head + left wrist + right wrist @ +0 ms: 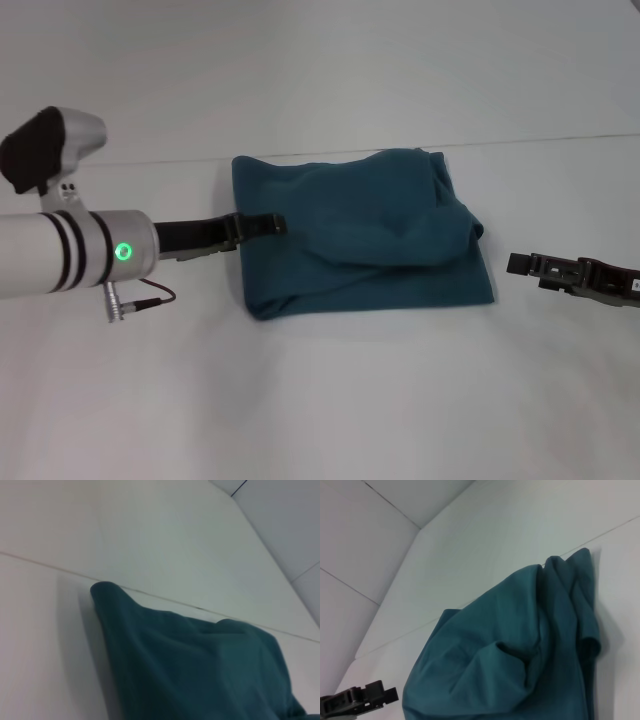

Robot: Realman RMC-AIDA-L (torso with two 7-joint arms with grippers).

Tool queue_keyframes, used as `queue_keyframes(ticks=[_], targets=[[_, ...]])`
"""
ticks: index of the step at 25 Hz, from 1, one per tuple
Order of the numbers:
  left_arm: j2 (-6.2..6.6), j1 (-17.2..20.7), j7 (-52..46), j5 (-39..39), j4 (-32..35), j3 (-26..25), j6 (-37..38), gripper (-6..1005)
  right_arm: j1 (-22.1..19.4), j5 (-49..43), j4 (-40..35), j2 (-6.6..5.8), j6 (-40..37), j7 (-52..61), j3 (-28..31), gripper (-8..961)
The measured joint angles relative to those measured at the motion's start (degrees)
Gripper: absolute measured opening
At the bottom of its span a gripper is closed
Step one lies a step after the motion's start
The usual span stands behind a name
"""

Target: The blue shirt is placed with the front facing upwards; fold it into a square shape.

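The white counter [320,400] is seen bearing the blue shirt [365,235], folded into a rumpled near-square, with the left gripper [268,226] at its left edge and the right gripper [520,264] just beside its right edge, their fingers open.

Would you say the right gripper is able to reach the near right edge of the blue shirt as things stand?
Probably yes. The right gripper hovers just off the blue shirt, with only bare white table between them. The left gripper sits at the opposite edge.
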Motion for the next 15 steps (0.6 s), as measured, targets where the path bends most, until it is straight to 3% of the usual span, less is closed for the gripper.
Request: queue_keyframes(ticks=[8, 15], targets=[[0.13, -3.54, -0.35, 0.03, -5.66, 0.90, -4.18, 931, 0.01, 0.00, 0.03, 0.00, 0.10, -0.03, 0.02, 949], [0.04, -2.73, -2.13, -0.34, -4.11, 0.42, -3.18, 931, -0.13, 0.00, 0.03, -0.01, 0.12, -0.03, 0.02, 950]])
